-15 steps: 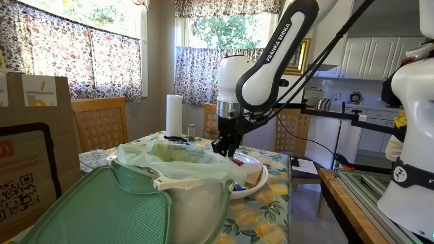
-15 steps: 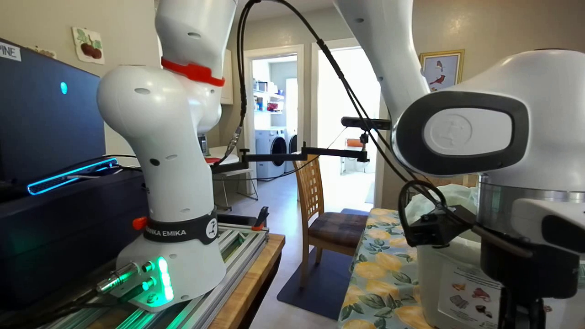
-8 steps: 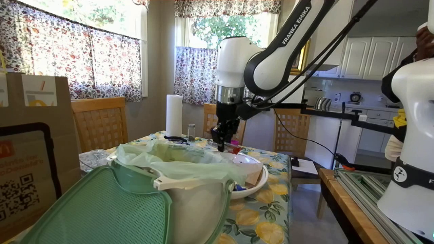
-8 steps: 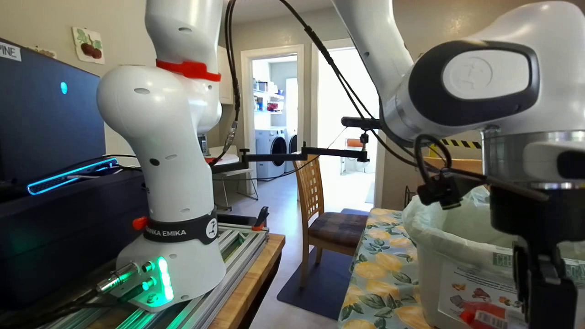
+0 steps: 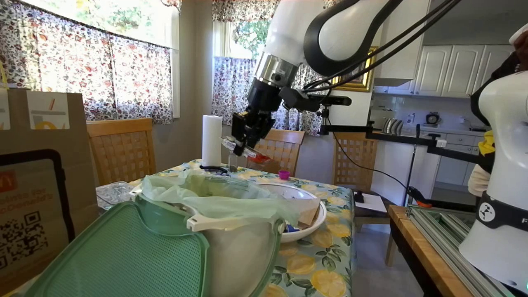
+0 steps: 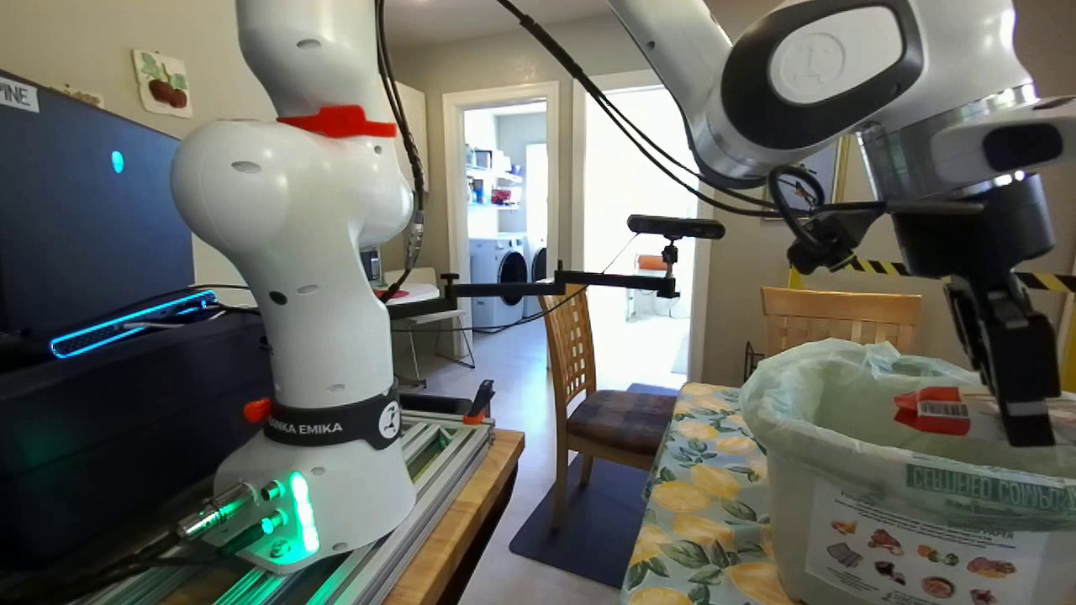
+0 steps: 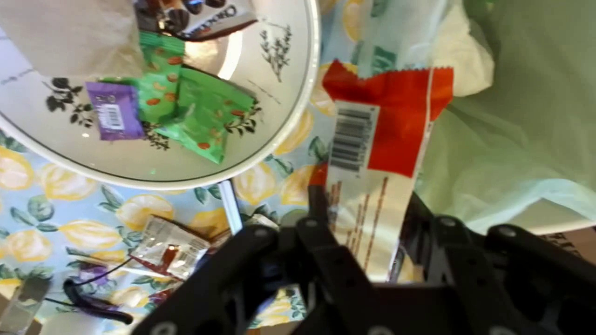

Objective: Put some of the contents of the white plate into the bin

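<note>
My gripper (image 7: 365, 200) is shut on a red-and-white wrapper (image 7: 400, 121), which lies between its fingers with the red end sticking out. In an exterior view the gripper (image 5: 243, 151) is tilted and holds the wrapper (image 5: 259, 157) in the air, higher than the bin's rim. The bin (image 5: 243, 251), lined with a pale-green bag, also shows in an exterior view (image 6: 790, 512); its bag shows at right in the wrist view (image 7: 526, 139). The white plate (image 5: 301, 236) is partly behind the bin. In the wrist view the plate (image 7: 56, 144) holds green wrappers (image 7: 205, 116), a purple wrapper (image 7: 111, 111), a chocolate wrapper (image 7: 223, 18) and paper (image 7: 70, 37).
The green lid (image 5: 136, 251) hangs open at the bin's front. A paper-towel roll (image 5: 212, 140), a jar (image 5: 233, 161) and a pink cup (image 5: 284, 175) stand behind. A brown paper bag (image 5: 41, 231) is beside the bin. Loose wrappers (image 7: 170, 246) lie on the table.
My gripper has risen from the plate with the red-and-white wrapper, moved left in an exterior view and tilted. The pink cup is now uncovered. The bin and plate have not moved.
</note>
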You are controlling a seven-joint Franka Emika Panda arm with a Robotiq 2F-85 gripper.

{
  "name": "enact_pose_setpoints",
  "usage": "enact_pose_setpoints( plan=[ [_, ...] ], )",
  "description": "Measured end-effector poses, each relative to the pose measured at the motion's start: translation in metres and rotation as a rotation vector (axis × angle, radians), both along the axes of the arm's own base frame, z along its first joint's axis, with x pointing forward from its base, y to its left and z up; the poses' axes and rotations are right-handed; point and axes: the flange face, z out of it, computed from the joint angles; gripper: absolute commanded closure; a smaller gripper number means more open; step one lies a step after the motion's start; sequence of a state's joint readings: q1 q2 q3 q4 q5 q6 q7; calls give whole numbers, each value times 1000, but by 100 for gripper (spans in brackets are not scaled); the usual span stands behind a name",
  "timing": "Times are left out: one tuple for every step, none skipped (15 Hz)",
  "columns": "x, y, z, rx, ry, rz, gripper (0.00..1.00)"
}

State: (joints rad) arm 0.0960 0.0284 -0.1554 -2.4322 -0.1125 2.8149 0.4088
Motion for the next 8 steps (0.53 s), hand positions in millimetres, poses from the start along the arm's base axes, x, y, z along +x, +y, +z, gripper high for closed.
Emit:
enact_pose_setpoints(
  plan=[
    [0,9,3,36,-20,8,84],
    [-1,20,4,70,-32,17,84],
    [-2,32,3,103,-37,28,84],
    [-3,43,2,135,-37,41,84],
    [-4,53,1,163,-38,58,34],
    [-5,61,-1,188,-38,80,34],
    [-7,66,-5,208,-35,101,28],
    [-8,68,-10,215,-28,120,20]
  ],
)
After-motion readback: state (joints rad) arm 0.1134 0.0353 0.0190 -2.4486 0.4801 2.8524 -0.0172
